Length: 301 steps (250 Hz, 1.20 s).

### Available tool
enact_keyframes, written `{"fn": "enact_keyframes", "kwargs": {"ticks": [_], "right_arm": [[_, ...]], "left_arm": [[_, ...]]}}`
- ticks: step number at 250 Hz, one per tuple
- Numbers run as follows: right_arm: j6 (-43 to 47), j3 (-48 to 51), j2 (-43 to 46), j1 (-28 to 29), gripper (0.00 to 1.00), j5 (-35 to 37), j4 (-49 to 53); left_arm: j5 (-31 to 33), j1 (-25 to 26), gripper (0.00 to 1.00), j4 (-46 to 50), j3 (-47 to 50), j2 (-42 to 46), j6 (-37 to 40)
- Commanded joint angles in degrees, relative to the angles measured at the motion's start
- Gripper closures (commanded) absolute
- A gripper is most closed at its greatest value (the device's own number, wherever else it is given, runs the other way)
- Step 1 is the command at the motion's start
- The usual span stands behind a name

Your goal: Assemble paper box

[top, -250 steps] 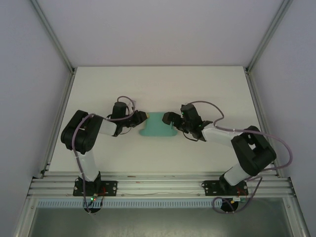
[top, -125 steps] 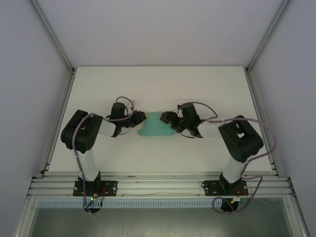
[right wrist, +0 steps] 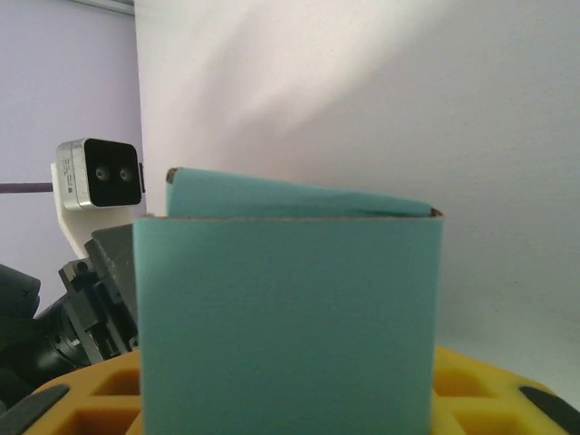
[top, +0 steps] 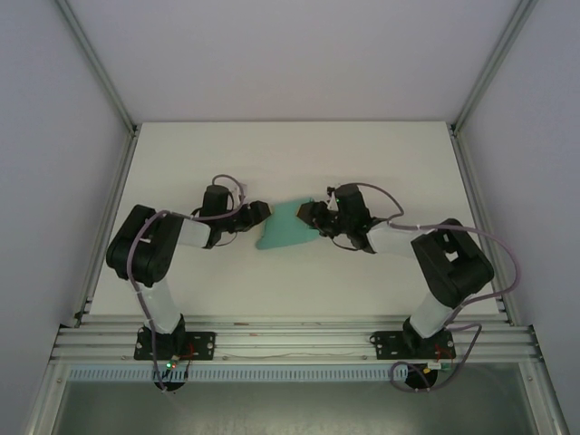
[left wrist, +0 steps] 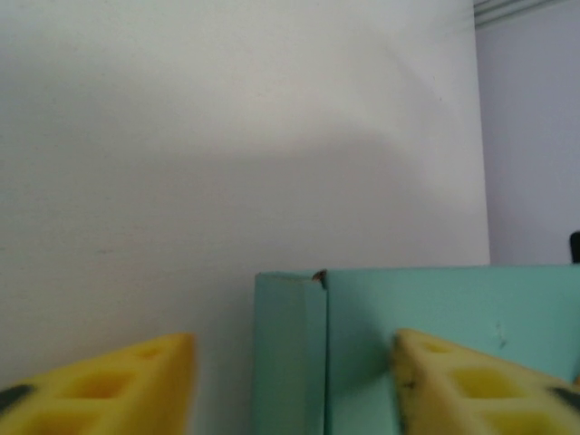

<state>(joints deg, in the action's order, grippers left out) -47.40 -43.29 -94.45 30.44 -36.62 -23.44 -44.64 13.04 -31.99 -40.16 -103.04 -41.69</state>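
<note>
1. From above: the part-folded paper box (top: 286, 228) sits mid-table (top: 181, 154), clear of every edge, with the left gripper (top: 260, 213) and right gripper (top: 306, 216) at its ends.
2. Left wrist: the jaws stand wide, a box corner loose between the fingers (left wrist: 127, 381).
3. Right wrist: the fingers (right wrist: 494, 385) flank an upright panel, and I cannot tell whether they grip it. It looks like a mid-fold handover. Next, the right jaws need to clamp firmly.

The paper box (top: 288, 227) is showing plain teal-green, unmarked, sitting between the two pincers. The left gripper (top: 263, 213) is flashing bright yellow fingers (left wrist: 118, 381) patterned with cut-out cells, and the right gripper (top: 309, 215) is wearing that same yellow. Just beyond the right gripper's tips a white camera housing (right wrist: 95, 177) is gleaming against black hardware. Under both pincers the table (top: 362, 154) is glowing off-white.
</note>
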Motion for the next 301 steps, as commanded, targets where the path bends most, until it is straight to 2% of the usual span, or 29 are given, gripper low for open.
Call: {"fn": "enact_keyframes", "kwargs": {"ticks": [1,22,39,76,96,109,124,161,176,218,253,301], "right_arm": [[0.22,-0.39,3.75,0.17,0.58,1.51,0.90],[0.03,-1.55,5.85,-0.26,0.58,3.48,5.97],[-1.18,-3.26,7.73,-0.70,0.57,5.33,12.04],[-4.88,-8.60,11.05,-2.70,0.53,5.71,28.04],[-5.63,-10.94,12.94,-3.85,0.56,5.68,36.12],[-6.17,-12.18,14.42,-4.74,0.61,5.77,40.38],[-7.12,-13.28,16.30,-5.86,0.62,5.49,44.15],[-12.10,-14.49,20.03,-8.64,0.61,1.77,48.30],[-15.00,-14.66,20.67,-9.55,0.61,-0.52,49.19],[-19.68,-16.04,19.85,-10.50,0.62,-8.16,49.85],[-21.01,-17.18,18.52,-10.58,0.62,-10.26,51.72],[-26.49,-15.83,15.94,-10.74,0.62,-17.12,47.93]], "left_arm": [[1.09,0.45,0.00,6.46,-2.88,5.53,5.17],[2.89,0.84,0.00,10.25,-4.59,9.67,9.75],[5.37,2.19,0.00,13.53,-5.74,13.72,16.74],[11.98,8.41,0.00,17.03,-5.57,23.12,33.82],[9.38,12.84,0.00,21.52,-6.30,26.70,48.13],[10.95,15.56,0.00,25.85,-7.89,28.07,56.07],[12.34,17.14,0.00,29.36,-9.61,28.85,61.77],[8.02,18.69,0.00,41.80,-14.62,28.46,75.35],[10.08,20.50,0.00,45.26,-16.05,27.29,80.67],[24.33,26.18,0.00,49.07,-19.41,21.93,86.98],[27.22,26.86,0.00,45.24,-19.25,19.85,87.69],[32.67,27.48,0.00,40.23,-18.54,18.91,87.20]]}}
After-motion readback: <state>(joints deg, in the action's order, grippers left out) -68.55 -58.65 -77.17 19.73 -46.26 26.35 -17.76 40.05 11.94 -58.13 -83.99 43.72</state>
